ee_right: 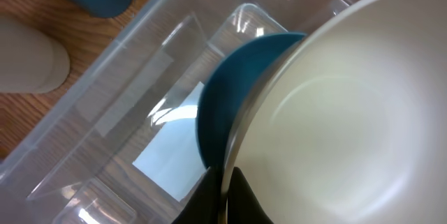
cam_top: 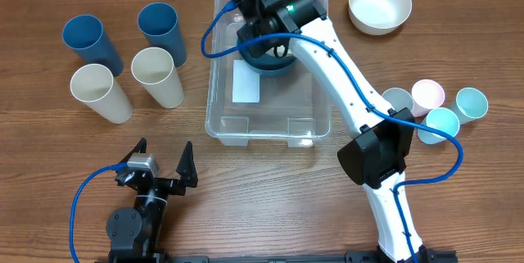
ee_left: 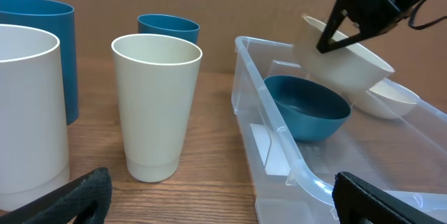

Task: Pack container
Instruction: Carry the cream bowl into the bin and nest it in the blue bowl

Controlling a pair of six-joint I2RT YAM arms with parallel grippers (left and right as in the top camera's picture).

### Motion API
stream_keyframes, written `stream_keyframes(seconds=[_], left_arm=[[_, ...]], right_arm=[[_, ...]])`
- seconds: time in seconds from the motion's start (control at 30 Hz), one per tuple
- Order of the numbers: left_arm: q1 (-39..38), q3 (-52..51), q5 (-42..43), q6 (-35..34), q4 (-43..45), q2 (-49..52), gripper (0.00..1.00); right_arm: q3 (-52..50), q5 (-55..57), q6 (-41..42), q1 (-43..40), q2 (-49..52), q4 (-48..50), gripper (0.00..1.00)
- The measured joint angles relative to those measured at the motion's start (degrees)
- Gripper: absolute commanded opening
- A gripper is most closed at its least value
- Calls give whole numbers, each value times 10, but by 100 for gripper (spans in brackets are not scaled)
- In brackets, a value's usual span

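Container (cam_top: 270, 117): clear bin in the middle of the table, nearer the far edge, with a white label (cam_top: 246, 81) on its floor.
Blue bowl (ee_left: 307, 105): upright inside the container, at its far end.
Right gripper (ee_right: 225, 182): fingers pressed together on the rim of a white bowl (ee_left: 349, 67), pinching it.
White bowl: tilted, held over the container's far end above the blue bowl; it seems clear of it, though I can't be sure from here.
Left gripper (cam_top: 164, 150): fingers spread wide, holding nothing, by the table's near edge, left of the container.
Second white bowl (cam_top: 379, 5): on the table toward the far right corner, outside the container.
Tall cups (cam_top: 155, 74): two blue, two cream, upright toward the left edge.
Small cups (cam_top: 442, 124): four pastel ones clustered toward the right edge.
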Motion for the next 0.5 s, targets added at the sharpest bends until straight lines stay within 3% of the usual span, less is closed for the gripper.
stream_keyframes(seconds=[0.3, 0.33, 0.4, 0.43, 0.5], left_arm=[[0, 0, 0, 0, 0, 0, 100], [0, 0, 0, 0, 0, 0, 100], [0, 0, 0, 0, 0, 0, 100], [0, 0, 0, 0, 0, 0, 100], [0, 0, 0, 0, 0, 0, 100]], right_arm=[[-30, -19, -12, 7, 0, 47, 4], [-38, -20, -13, 7, 0, 48, 8], [-48, -21, -14, 7, 0, 48, 60], [-49, -21, -14, 7, 0, 52, 71], [-49, -21, -17, 7, 0, 54, 77]])
